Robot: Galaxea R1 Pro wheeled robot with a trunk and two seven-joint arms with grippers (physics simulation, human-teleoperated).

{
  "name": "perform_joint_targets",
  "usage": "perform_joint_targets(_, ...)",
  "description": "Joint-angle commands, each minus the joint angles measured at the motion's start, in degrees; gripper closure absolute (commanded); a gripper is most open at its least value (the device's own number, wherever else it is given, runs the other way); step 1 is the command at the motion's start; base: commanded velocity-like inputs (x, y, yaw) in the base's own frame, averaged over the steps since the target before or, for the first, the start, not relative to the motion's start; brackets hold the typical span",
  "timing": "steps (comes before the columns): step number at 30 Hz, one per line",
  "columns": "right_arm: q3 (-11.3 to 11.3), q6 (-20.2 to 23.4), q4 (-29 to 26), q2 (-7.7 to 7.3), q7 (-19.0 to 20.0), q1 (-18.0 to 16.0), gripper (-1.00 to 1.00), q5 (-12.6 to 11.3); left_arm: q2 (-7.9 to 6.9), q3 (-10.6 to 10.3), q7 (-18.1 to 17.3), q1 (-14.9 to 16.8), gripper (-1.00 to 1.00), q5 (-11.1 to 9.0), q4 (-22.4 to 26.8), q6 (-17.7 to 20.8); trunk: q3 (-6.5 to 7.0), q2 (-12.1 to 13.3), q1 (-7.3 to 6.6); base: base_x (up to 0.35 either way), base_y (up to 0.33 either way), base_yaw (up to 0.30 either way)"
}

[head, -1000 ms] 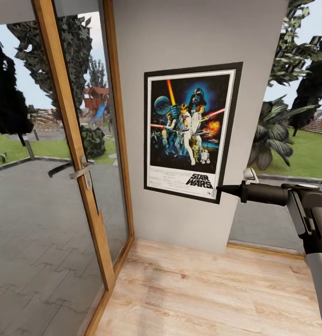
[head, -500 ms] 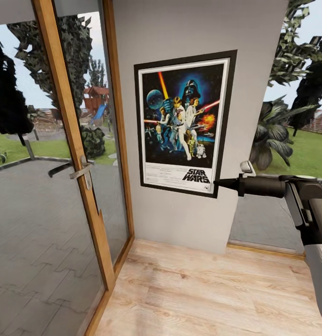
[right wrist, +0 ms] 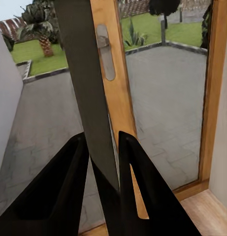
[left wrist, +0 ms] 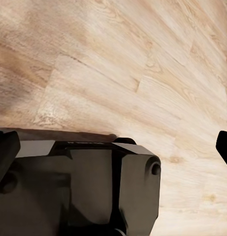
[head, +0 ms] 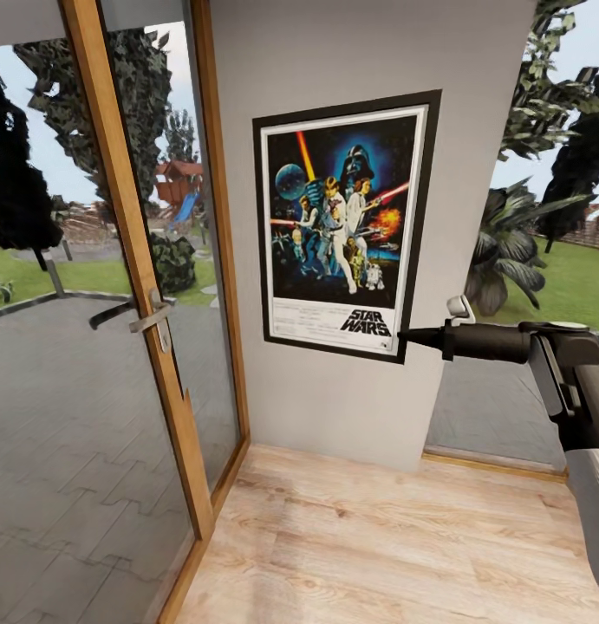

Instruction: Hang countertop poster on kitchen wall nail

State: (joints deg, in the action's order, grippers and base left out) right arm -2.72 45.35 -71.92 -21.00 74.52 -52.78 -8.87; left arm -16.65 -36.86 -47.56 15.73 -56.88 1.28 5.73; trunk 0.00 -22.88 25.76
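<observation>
Poster [head: 344,225]: held in the air in front of the grey wall [head: 368,52], upright, just right of the wooden door frame [head: 134,260].
Right gripper [head: 407,335]: fingers clenched on the poster's lower right corner; the right wrist view shows both fingers [right wrist: 61,191] pinching the dark edge.
Left gripper [left wrist: 113,147]: over the wood floor [left wrist: 143,73]; finger state cannot be told.

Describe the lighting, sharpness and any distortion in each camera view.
Head view: even daylight, poster sharp, door frame leaning from wide-angle distortion. Right wrist view: poster edge-on, right gripper fingers dark silhouettes. Left wrist view: wooden floor softly lit, slightly blurred.
</observation>
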Motion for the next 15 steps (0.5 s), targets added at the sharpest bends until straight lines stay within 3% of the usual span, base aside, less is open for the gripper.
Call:
perform_joint_targets(1,0.0,0.5,0.0,-0.01,0.0,0.0,1.0,-0.3,-0.02,-0.3,-0.2,0.0,-1.0,-0.6,0.0,0.6,-0.02,0.0,0.02,0.0,0.0,0.0)
perform_joint_targets(15,0.0,0.7,0.4,0.15,-0.7,-0.1,1.0,-0.4,0.03,-0.3,-0.2,0.0,-1.0,-0.6,0.1,0.6,-0.02,0.0,0.02,0.0,0.0,0.0)
